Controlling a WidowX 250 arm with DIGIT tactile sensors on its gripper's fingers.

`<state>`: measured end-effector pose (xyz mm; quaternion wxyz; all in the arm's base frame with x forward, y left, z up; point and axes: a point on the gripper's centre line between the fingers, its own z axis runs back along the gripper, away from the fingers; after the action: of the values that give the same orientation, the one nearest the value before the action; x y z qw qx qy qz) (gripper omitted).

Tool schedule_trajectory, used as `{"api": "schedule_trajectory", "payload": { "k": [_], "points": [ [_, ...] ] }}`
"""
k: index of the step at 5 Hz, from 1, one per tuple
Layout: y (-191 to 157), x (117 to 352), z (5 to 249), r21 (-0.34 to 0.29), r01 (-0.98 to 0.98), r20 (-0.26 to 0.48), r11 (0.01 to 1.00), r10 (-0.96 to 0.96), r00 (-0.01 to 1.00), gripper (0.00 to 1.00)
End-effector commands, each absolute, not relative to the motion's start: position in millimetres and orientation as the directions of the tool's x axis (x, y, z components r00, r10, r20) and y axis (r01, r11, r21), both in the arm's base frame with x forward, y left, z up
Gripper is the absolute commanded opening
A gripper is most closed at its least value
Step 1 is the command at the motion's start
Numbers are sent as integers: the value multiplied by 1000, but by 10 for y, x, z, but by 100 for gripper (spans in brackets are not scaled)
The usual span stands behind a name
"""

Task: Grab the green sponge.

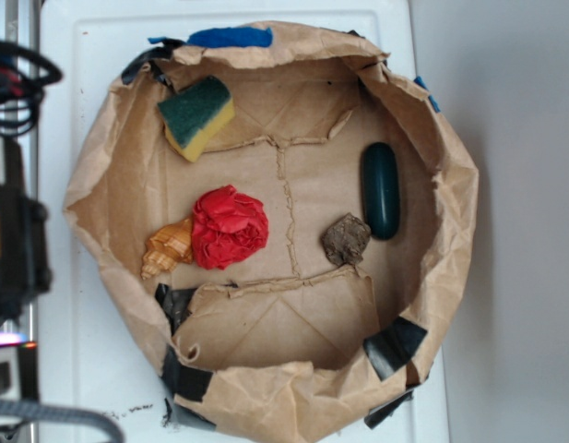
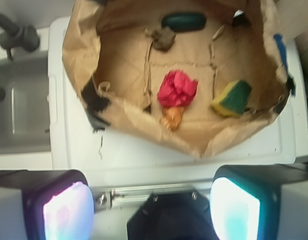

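One green sponge point(image 1: 195, 115) near the paper bag's point(image 1: 109, 185) rim; one red ball point(image 1: 229, 227), one shell point(image 1: 168, 248), one dark capsule point(image 1: 381, 189), one brown lump point(image 1: 345, 240). No legible writing. My pincer point(image 2: 153, 210): wide, empty.

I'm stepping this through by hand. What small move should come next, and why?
Probably carry the open pincer forward and right over the paper bag toward the green sponge: the pincer is outside the bag's rim, and the sponge lies untouched by the bag's wall.
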<state>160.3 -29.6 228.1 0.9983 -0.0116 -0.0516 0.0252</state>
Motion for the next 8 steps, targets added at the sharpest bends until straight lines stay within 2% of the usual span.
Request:
{"api": "schedule_trajectory", "payload": {
  "k": [1,2,3,5,8],
  "points": [
    [-193,2060,2254,-16,-110,127,994,111,986,100],
    [-122,2180,2183,-13,-185,109,983,185,977,100],
    [6,2286,2090,-7,-360,111,933,359,927,100],
    [94,2393,1916,13,-324,16,946,324,946,100],
    [94,2393,1916,13,-324,16,946,324,946,100]
  ]
}}
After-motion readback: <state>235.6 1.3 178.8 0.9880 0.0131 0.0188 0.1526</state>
